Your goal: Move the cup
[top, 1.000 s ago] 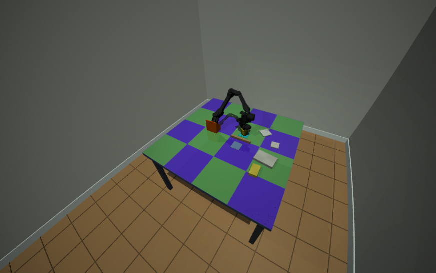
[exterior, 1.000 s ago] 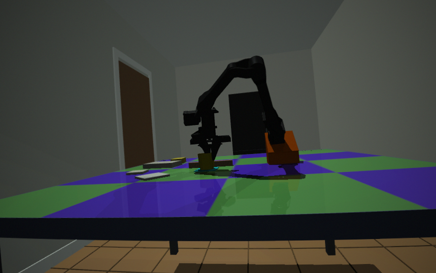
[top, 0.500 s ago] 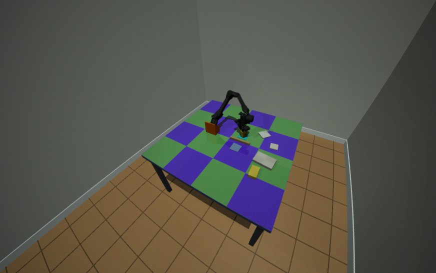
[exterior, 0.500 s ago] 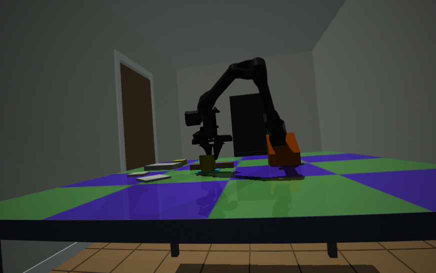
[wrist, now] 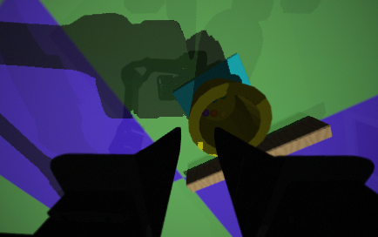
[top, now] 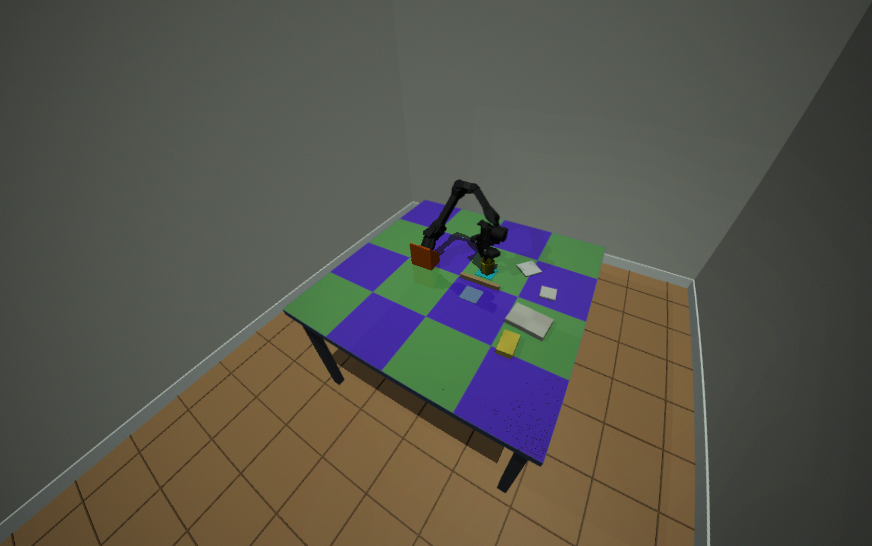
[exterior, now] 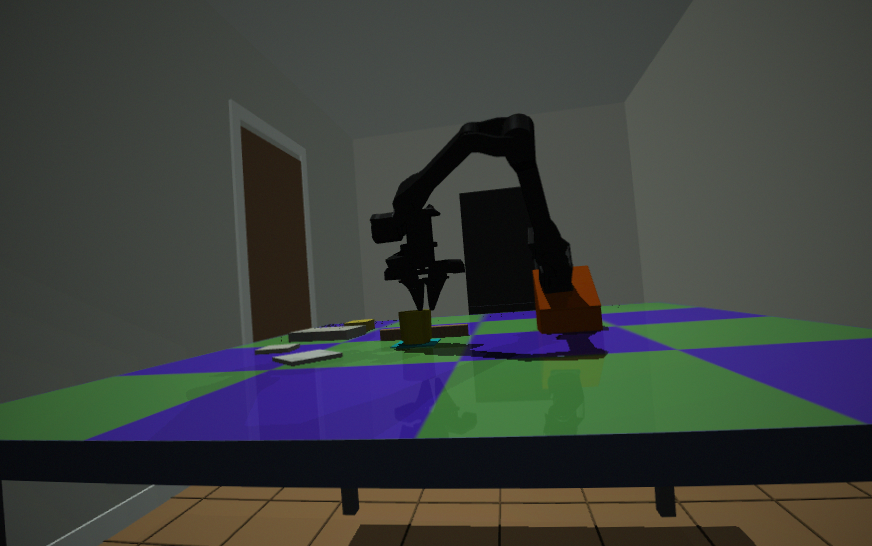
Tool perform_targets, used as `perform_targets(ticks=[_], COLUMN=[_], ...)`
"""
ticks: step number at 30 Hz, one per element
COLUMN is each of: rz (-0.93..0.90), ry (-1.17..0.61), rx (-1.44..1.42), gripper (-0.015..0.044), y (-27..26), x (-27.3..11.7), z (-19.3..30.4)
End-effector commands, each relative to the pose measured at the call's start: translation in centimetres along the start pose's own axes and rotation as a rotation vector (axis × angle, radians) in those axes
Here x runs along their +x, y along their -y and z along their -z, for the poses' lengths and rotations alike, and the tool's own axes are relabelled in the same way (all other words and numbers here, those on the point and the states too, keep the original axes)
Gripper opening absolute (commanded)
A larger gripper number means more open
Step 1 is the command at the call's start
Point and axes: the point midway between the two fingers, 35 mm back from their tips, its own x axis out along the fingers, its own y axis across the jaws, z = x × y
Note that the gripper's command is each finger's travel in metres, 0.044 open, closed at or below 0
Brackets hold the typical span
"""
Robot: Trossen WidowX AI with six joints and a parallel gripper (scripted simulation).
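Note:
The yellow cup [top: 488, 267] [exterior: 415, 327] [wrist: 264, 114] stands upright on the cyan pad [exterior: 398, 345] [wrist: 240, 67]. Inside it, a purple marble [wrist: 205, 112] and a red marble [wrist: 214, 113] show in the wrist view; the rest of the inside is dark. My gripper [exterior: 426, 309] [wrist: 197, 132] points down at the cup's rim with its fingers parted. In the wrist view one fingertip is over the cup's mouth and the other is outside the near rim. In the exterior view the tips are level with or just above the rim. The other pad [top: 471, 294] is blue-grey and bare.
A low wooden bar [top: 479, 281] [exterior: 450, 330] [wrist: 305, 134] lies between the two pads. Two small pale slabs [top: 528, 268] [top: 548, 292], a larger pale slab [top: 528, 320] and a yellow block [top: 507, 343] lie to the right in the top view. An orange block [top: 423, 255] [exterior: 569, 318] is at the arm's base.

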Motion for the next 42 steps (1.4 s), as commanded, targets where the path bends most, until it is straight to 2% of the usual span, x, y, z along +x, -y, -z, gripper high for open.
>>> perform_targets(ticks=[1,13,24,42], rz=[0.012,0.011,0.001,0.011], ry=[0.001,0.003,0.002,0.001], rx=[-0.011,-0.009,0.002,-0.008], gripper=[0.0146,0.0146,0.0435,0.044], y=[0.1,-0.2,-0.2,-0.4], x=[-0.8,-2.1,-2.0,-8.1], z=[-0.2,0.3,0.4,0.8])
